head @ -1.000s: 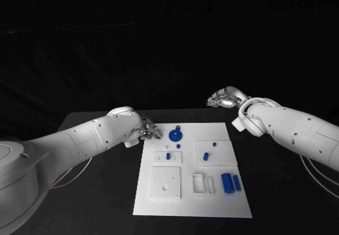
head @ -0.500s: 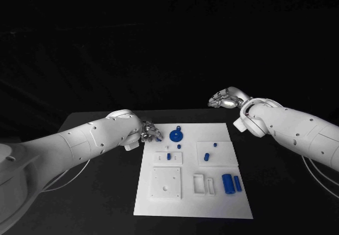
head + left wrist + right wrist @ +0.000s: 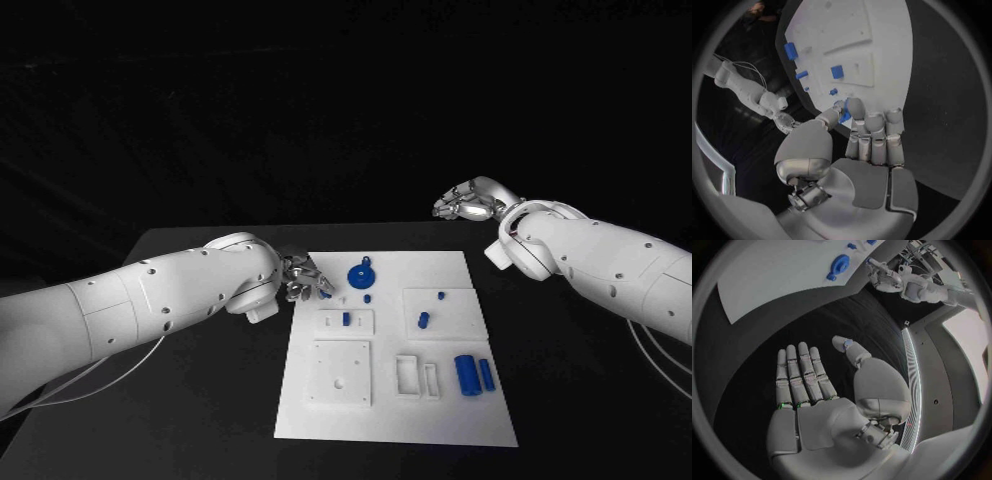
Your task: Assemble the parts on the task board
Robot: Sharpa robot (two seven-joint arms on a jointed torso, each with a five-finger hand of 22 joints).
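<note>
The task board lies flat in the middle of the black table, its long side running away from the robot. Several blue parts rest on it. A round blue disc part sits near the far edge, left of centre, with a small blue peg just beside it on the near side. One short blue pin stands in a raised white block on the left half. A slanted blue piece lies on a raised white block on the right half. Nearer the robot, a blue cylinder and a slim blue bar lie side by side at the right edge of the board, next to a white rectangular frame. A square white plate occupies the near left area.

The left hand is at the far left corner of the board. In the left wrist view, the fingers lie close together and extended, and the thumb meets the forefinger on a small blue part, which the hand pinches over the board edge.

The right hand is raised above the table beyond the far right corner of the board, well apart from it. In the right wrist view, this hand holds nothing; its palm is flat and its fingers are straight with the thumb spread aside.
</note>
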